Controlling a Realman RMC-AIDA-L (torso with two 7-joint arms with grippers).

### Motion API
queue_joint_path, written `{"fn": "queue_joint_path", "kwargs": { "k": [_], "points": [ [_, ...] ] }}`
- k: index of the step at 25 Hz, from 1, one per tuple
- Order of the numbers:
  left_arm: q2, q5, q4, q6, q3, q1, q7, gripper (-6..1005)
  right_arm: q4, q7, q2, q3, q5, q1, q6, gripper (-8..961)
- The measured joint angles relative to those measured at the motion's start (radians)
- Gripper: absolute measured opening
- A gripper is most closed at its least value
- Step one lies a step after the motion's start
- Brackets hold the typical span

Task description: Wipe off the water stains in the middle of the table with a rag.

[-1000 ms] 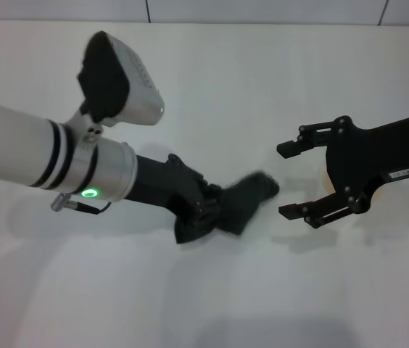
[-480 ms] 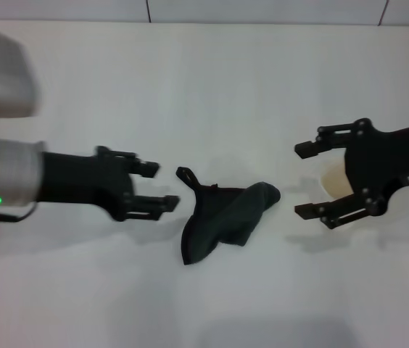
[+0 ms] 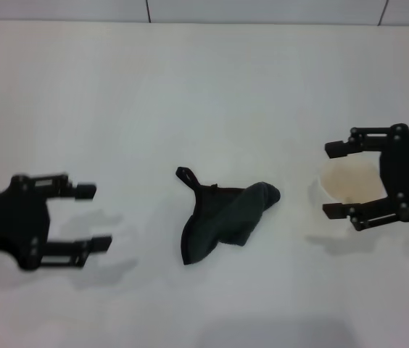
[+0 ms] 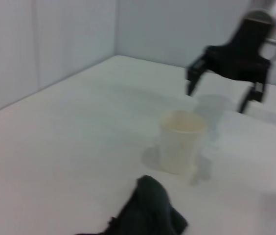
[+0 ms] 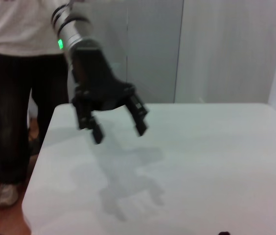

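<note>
White and smooth, the tabletop [image 3: 212, 94] fills nearly everything in front of the robot, meeting pale wall panels along its far edge. No brand, label or writing can be read anywhere. In the right wrist view a person in dark trousers and a light top [image 5: 15, 73] stands beside one end of the tabletop.

Near the middle lies the rag [image 3: 222, 217], a crumpled dark green-black cloth with its small loop pointing toward the far edge; neither gripper touches it. Toward the right edge from the rag, well apart from it, stands a pale, cream-coloured cup [image 4: 181, 142], upright and open-mouthed. The inside of it looks faintly tan from above, though I can't tell whether it holds any liquid. I can't make out any orange-brown stain on the bare surface; if there is one, it may be under the cloth.

The left gripper [image 3: 88, 217] hangs near the left edge, fingers spread apart and empty. The right gripper [image 3: 339, 180] hovers over the cup near the right edge, its fingers apart on either side of the rim, not closed on it.
</note>
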Motion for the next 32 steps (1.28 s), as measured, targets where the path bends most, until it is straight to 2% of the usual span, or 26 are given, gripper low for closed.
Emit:
{"fn": "queue_joint_path", "kwargs": {
  "k": [7, 14, 32],
  "points": [
    [0.0, -0.001, 0.002, 0.071, -0.06, 0.035, 0.088, 795, 0.072, -0.074, -0.001, 0.069, 0.007, -0.026, -0.036, 857],
    [0.007, -0.002, -0.006, 0.09, -0.126, 0.059, 0.132, 793, 0.144, -0.124, -0.002, 0.081, 0.011, -0.024, -0.035, 857],
    [0.007, 0.0, -0.009, 0.091, -0.157, 0.082, 0.151, 793, 0.193, -0.191, -0.002, 0.118, 0.038, -0.02, -0.036, 857]
  ]
}}
